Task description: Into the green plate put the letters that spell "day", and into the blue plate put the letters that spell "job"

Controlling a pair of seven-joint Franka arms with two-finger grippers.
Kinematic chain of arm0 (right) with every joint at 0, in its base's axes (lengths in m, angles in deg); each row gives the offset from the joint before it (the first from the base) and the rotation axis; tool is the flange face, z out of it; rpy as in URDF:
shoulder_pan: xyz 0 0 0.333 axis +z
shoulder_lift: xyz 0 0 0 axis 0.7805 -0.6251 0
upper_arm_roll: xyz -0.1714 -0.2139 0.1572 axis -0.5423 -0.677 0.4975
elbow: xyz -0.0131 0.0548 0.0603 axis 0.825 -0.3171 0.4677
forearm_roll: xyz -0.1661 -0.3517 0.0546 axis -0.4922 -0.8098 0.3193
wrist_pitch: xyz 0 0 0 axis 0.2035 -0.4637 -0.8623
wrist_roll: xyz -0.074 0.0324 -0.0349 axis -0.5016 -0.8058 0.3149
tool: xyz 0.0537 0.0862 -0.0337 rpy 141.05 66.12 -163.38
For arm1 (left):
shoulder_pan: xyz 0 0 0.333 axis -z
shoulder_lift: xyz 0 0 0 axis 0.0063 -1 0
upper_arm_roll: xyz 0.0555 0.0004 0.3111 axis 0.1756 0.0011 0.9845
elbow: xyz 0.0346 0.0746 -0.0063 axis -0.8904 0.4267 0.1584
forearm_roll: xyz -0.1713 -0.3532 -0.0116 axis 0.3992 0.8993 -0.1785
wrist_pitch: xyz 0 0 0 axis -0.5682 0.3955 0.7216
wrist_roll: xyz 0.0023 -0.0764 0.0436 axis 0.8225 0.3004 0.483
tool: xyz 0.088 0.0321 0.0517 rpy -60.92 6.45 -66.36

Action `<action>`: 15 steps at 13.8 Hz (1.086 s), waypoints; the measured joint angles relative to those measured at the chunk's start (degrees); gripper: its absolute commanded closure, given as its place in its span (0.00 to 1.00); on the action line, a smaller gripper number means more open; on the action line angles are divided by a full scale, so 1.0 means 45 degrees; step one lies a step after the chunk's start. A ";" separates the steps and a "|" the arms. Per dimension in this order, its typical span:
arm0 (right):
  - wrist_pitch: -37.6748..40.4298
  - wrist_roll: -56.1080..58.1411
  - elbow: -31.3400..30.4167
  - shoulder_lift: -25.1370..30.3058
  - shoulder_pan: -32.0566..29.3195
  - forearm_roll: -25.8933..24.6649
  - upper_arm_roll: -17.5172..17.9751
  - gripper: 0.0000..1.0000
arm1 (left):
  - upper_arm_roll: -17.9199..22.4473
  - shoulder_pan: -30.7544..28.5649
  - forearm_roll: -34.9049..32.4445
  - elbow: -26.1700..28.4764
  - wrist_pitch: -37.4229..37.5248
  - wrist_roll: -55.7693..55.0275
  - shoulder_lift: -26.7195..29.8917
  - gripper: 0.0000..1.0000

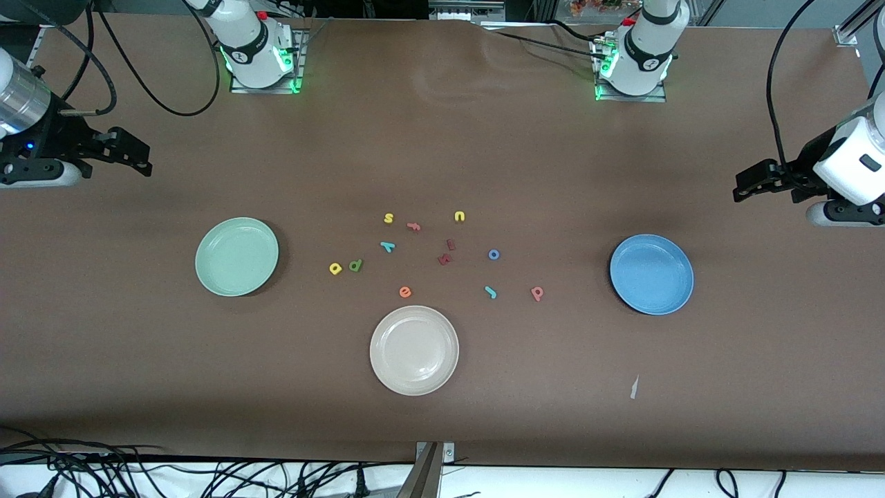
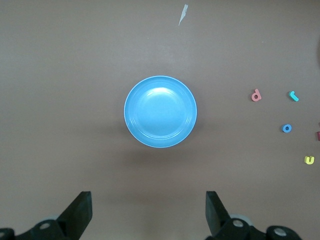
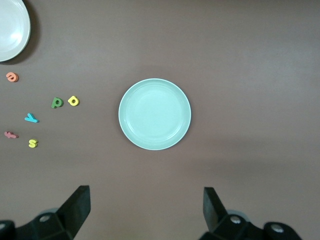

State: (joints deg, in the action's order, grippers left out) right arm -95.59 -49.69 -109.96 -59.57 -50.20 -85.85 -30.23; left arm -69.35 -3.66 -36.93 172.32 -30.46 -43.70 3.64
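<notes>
From the front, the brown desk (image 1: 442, 138) carries the green plate (image 1: 236, 256) toward the right arm's end, the blue plate (image 1: 651, 274) toward the left arm's end, and a cream plate (image 1: 414, 350) between them, nearest the camera. The letters lie scattered between the coloured plates: the yellow a (image 1: 335, 268) beside the dark green d (image 1: 355, 265), the teal y (image 1: 388, 246) just farther from the camera, the blue o (image 1: 494, 254), the teal j (image 1: 490, 292) and the pink b (image 1: 537, 293) nearer the blue plate. Among them sit a yellow s (image 1: 388, 218), a yellow u (image 1: 459, 216), an orange e (image 1: 405, 292) and dark red letters (image 1: 446, 253). The left tool (image 1: 750, 181) and the right tool (image 1: 131, 155) hover at their ends of the desk, both arms moving. In the left wrist view, the left tool (image 2: 149, 212) stands wide open and holds nothing, over bare desk near the blue plate (image 2: 160, 112), with the b (image 2: 256, 95), j (image 2: 293, 96) and o (image 2: 286, 128) off to one side. In the right wrist view, the right tool (image 3: 147, 210) is likewise spread wide and empty, near the green plate (image 3: 154, 114), with the a (image 3: 73, 101), d (image 3: 57, 103) and y (image 3: 31, 118) apart from it.
</notes>
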 measured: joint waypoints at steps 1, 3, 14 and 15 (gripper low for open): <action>0.0017 0.0046 0.0005 -0.0227 0.0188 -0.0003 0.0015 0.00 | 0.0012 -0.0070 0.0142 0.0001 -0.0003 0.0000 -0.0191 0.00; 0.0010 0.0040 0.0000 -0.0995 0.0951 -0.0012 0.0054 0.00 | 0.0066 -0.0131 0.0464 -0.0047 -0.0085 0.0000 -0.0813 0.00; -0.5295 -0.7873 -0.0084 -0.5841 0.4002 -0.0029 0.0117 0.00 | -0.0155 0.3782 0.0702 -0.0053 -0.6674 -0.4455 -0.5866 0.00; -0.5860 -0.8533 -0.0093 -0.6259 0.4219 -0.0033 0.0118 0.00 | -0.0154 0.4099 0.0702 -0.0059 -0.7389 -0.4966 -0.6362 0.00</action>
State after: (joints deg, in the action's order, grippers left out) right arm -121.96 -88.09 -110.38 -87.74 -31.21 -86.00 -29.70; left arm -70.04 14.79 -33.78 172.06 -63.71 -66.05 -24.99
